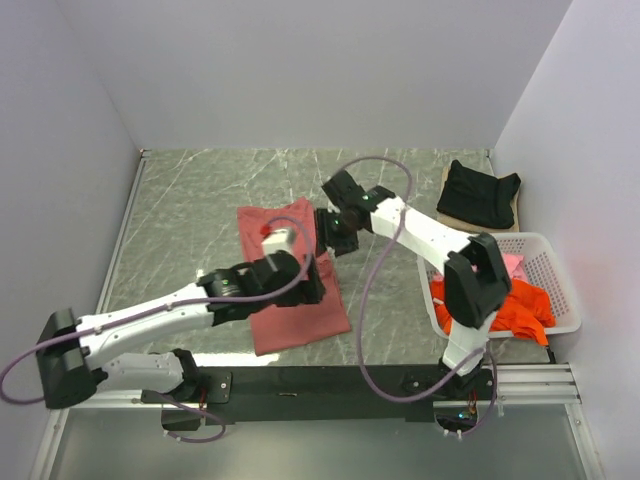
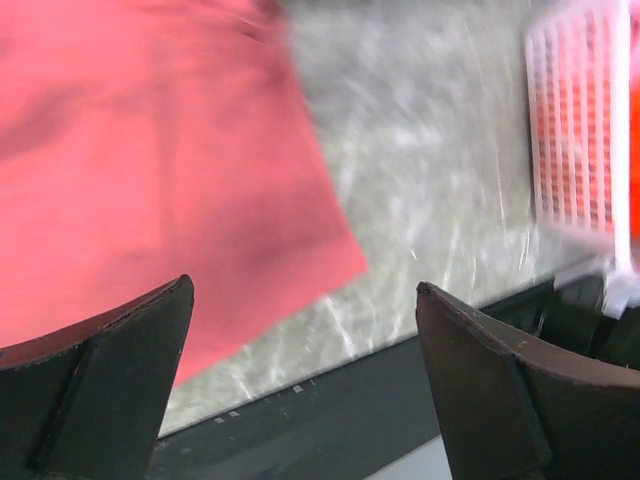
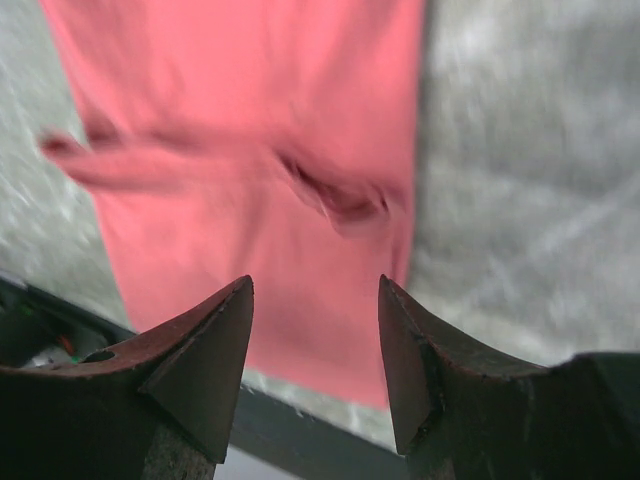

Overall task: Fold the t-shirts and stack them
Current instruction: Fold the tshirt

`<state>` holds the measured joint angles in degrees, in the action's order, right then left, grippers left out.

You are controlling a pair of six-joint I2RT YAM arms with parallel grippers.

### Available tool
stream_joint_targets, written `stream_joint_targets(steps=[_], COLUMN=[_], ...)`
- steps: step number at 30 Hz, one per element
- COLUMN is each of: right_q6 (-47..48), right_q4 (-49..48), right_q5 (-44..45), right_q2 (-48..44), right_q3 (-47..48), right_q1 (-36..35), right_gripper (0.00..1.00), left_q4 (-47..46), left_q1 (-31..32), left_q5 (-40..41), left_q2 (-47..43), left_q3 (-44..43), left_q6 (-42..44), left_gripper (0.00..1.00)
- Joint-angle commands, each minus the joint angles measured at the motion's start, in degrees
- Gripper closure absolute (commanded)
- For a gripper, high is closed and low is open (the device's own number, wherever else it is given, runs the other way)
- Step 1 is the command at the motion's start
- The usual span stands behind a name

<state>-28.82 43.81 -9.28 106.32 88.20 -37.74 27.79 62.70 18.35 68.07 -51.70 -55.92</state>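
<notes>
The brick-red t-shirt (image 1: 285, 325) (image 2: 150, 180) (image 3: 250, 100) is lying flat in the middle of the marble table (image 1: 200, 190), folded into a long strip running from far left to near right. The left gripper (image 1: 315, 275) (image 2: 305, 290) is hovering above the strip's near right part. Its fingers are standing wide apart with nothing between them, and the shirt's near corner is showing below them in the left wrist view. The right gripper (image 1: 330, 232) (image 3: 315, 285) is hanging over the shirt's far right edge, its fingers also parted and gripping nothing; a small bunched wrinkle is showing in the cloth beneath it. At the far right, the black t-shirt (image 1: 480, 192) is sitting folded on a tan t-shirt. Nearer, at the right edge, the white lattice basket (image 1: 555, 265) (image 2: 580, 120) is holding the orange t-shirt (image 1: 520, 308), which is spilling over its near rim, and the pink t-shirt (image 1: 513, 265).
</notes>
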Motion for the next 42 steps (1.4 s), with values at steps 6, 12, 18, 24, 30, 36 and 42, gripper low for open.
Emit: stream_joint_targets(steps=[6, 12, 18, 24, 30, 36, 42], right_q6=[-3.78, -7.13, -9.24, -10.11, -10.56, -11.08, -11.26], right_q4=[-3.38, -5.05, -6.98, -9.09, -9.89, -11.12, -11.91], right_q5=[-0.83, -1.18, 0.22, -1.70, -3.11, -5.31, -6.10], right_q2=[-13.85, -15.88, -14.74, -12.98, -13.16, -10.88, -9.55], right_q3=[-20.32, -27.28, -31.77, -35.29, -36.26, -38.01, -39.77], right_q1=[-3.04, -6.99, -7.35, -7.61, -9.46, -9.90, -9.90], right_gripper=[0.40, 0.40, 0.40, 0.47, 0.49, 0.51, 0.64], left_q4=[8.06, 9.21, 12.37, 15.79, 18.17, 19.49, 19.14], left_q1=[-12.05, -13.39, -13.48, -13.48, -13.48, -13.48, -13.48], left_q5=[-8.76, -12.64, -12.72, -12.72, -12.55, -13.16, -15.36], left_q2=[-10.06, -14.81, -17.36, -19.73, -23.07, -25.44, -26.94], left_q3=[13.81, 20.50, 20.50, 19.89, 20.93, 22.61, 26.03], left_q6=[-7.36, -11.48, -11.49, -12.19, -14.21, -16.06, -17.11], left_gripper=[0.01, 0.02, 0.02, 0.02, 0.02, 0.02, 0.05])
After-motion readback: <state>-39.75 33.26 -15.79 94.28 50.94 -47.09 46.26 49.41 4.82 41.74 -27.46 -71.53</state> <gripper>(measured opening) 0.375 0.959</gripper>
